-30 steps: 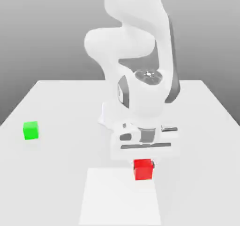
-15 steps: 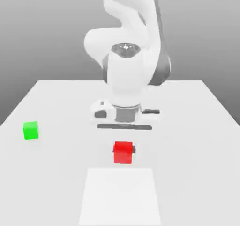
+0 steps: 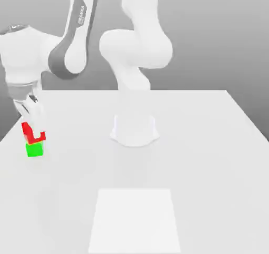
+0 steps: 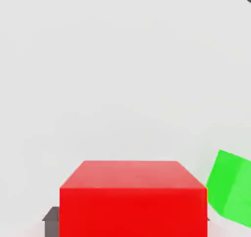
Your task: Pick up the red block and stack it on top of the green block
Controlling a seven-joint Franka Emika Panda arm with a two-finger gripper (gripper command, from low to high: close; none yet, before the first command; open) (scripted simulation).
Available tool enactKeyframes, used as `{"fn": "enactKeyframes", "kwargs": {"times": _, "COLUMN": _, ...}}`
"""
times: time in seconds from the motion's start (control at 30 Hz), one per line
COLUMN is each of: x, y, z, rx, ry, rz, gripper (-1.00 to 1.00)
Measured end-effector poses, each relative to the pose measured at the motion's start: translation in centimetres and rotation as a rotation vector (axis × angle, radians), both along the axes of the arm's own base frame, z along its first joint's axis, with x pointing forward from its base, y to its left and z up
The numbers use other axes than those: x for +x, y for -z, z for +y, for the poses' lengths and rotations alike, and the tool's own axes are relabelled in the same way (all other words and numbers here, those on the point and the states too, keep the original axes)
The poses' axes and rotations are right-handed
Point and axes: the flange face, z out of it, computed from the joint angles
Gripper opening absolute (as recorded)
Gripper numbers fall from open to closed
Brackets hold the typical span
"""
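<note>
Jaws: the gripper [image 3: 32,125] is clenched on the red block [image 3: 33,133], carried tilted.
Red block: just above the green block [image 3: 34,150], near the table [image 3: 210,142] edge at the exterior view's left.
Done: pickup and carry across.
Left: level the block, lower it, release.
Hard to tell: whether the blocks already touch; the hand view cuts off the green block's far side.

red block [image 3: 32,132] — now over green block [image 3: 34,150]
</note>
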Motion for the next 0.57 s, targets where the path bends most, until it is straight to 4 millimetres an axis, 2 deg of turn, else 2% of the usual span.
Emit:
{"fn": "enactKeyframes", "kwargs": {"times": 0.03, "x": -1.7, "y": 0.1, "z": -0.7, "rx": 0.003, "ry": 0.045, "rz": 0.0, "gripper": -1.0}}
{"fn": "enactKeyframes", "kwargs": {"times": 0.1, "x": -2.9, "y": 0.5, "z": -1.3, "rx": 0.005, "ry": 0.077, "rz": -0.005, "gripper": -1.0}}
{"fn": "enactKeyframes", "kwargs": {"times": 0.27, "x": -3.0, "y": 2.5, "z": -1.7, "rx": 0.007, "ry": 0.085, "rz": -0.013, "gripper": -1.0}}
{"fn": "enactKeyframes", "kwargs": {"times": 0.47, "x": -3.0, "y": 5.8, "z": -1.5, "rx": 0.006, "ry": 0.082, "rz": -0.006, "gripper": -1.0}}
{"fn": "enactKeyframes", "kwargs": {"times": 0.5, "x": -3.2, "y": 6.4, "z": -1.4, "rx": 0.005, "ry": 0.086, "rz": -0.003, "gripper": 1.0}}
{"fn": "enactKeyframes", "kwargs": {"times": 0.57, "x": -3.2, "y": 6.4, "z": -1.4, "rx": 0.005, "ry": 0.086, "rz": -0.003, "gripper": 1.0}}
